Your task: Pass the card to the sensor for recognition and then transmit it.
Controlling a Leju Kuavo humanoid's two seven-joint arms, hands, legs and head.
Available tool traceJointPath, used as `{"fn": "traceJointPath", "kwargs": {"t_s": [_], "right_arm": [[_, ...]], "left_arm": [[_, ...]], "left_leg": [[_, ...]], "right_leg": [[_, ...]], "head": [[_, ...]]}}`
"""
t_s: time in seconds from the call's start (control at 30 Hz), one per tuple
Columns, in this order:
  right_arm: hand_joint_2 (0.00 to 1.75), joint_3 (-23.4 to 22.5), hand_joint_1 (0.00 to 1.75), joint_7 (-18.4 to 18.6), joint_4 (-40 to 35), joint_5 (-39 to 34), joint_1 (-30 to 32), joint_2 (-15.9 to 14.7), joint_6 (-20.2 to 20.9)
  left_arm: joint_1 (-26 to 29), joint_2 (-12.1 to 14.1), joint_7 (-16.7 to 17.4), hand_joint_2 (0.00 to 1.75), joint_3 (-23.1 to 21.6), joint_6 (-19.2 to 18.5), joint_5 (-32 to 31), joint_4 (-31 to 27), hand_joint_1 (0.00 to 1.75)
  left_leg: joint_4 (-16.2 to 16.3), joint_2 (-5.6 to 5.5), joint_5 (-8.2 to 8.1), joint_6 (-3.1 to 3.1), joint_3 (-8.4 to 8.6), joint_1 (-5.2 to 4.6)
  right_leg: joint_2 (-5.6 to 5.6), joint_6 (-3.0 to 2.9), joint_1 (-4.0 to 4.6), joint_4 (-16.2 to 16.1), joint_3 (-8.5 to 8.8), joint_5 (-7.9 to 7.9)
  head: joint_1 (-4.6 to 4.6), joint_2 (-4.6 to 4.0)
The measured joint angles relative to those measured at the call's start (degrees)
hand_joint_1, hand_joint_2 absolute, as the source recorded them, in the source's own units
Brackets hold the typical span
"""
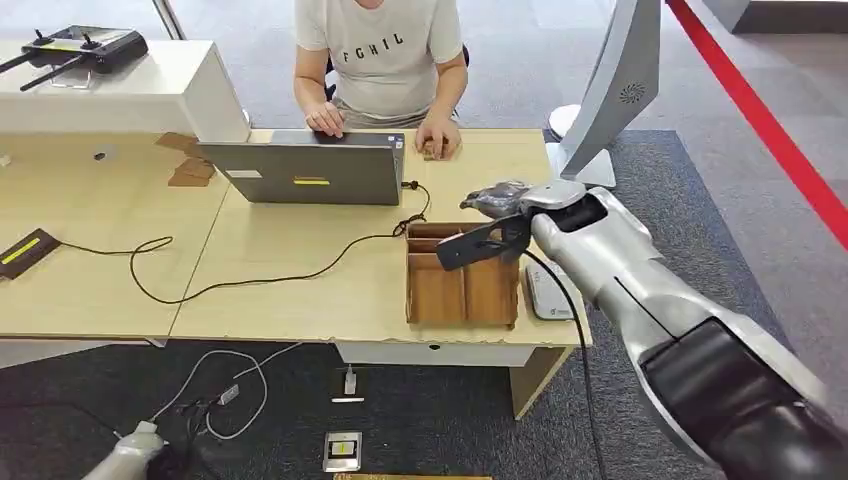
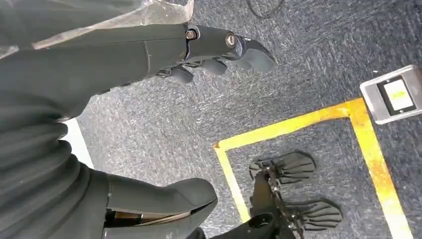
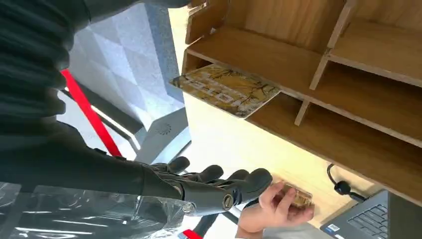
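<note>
A card [image 3: 224,89] with a yellow and brown pattern lies tilted across the edge of a compartment in the wooden organiser box [image 1: 462,290] [image 3: 278,59]. My right hand [image 1: 497,201] [image 3: 219,185] hovers over the box's far right corner, fingers stretched out and apart with nothing in them, a short way from the card. Right of the box, a flat white sensor [image 1: 548,292] rests on the table. The person [image 1: 380,50] across the table holds another small card [image 3: 294,196] [image 1: 434,150]. Beside my body, over the carpet, my left hand [image 2: 214,50] hangs with nothing in it.
A grey laptop [image 1: 310,170] stands in front of the person, its black cable [image 1: 250,280] snaking across the wooden table [image 1: 300,310]. A white angular stand [image 1: 612,90] rises past the table's right end. A black pad [image 1: 25,250] lies far left.
</note>
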Motion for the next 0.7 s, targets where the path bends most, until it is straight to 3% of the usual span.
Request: {"fn": "traceJointPath", "kwargs": {"t_s": [0.7], "right_arm": [[1.75, 0.00, 0.00, -0.59, 0.02, -0.24, 0.00, -0.28, 0.35]], "left_arm": [[-0.50, 0.00, 0.31, 1.75, -0.15, -0.59, 0.37, 0.37, 0.00]], "left_leg": [[0.00, 0.00, 0.00, 0.00, 0.00, 0.00]], "right_leg": [[0.00, 0.00, 0.00, 0.00, 0.00, 0.00]], "head": [[0.00, 0.00]]}}
